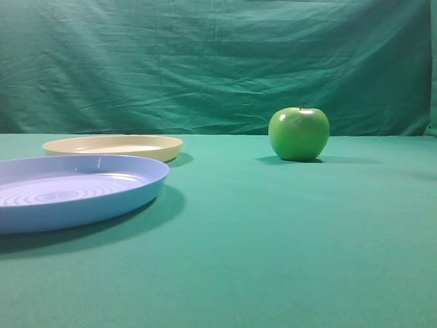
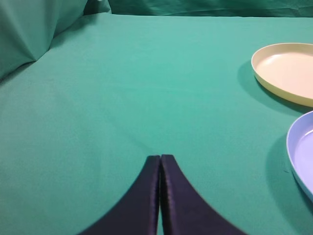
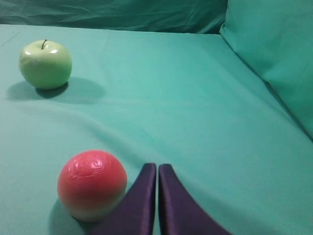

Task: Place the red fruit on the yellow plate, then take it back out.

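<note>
The red fruit (image 3: 91, 183) lies on the green cloth, low left in the right wrist view, just left of my right gripper (image 3: 157, 166). That gripper is shut, its dark fingers pressed together with nothing between them. The fruit does not show in the exterior view. The yellow plate (image 1: 113, 146) rests at the back left of the table and holds nothing; the left wrist view shows it too (image 2: 286, 71), at the right edge. My left gripper (image 2: 160, 156) is shut and empty over bare cloth, well left of both plates.
A glossy green apple (image 1: 298, 133) stands right of centre, far from the red fruit (image 3: 45, 64). A larger light-blue plate (image 1: 68, 191) sits in front of the yellow one (image 2: 302, 152). Green fabric drapes behind and at the sides.
</note>
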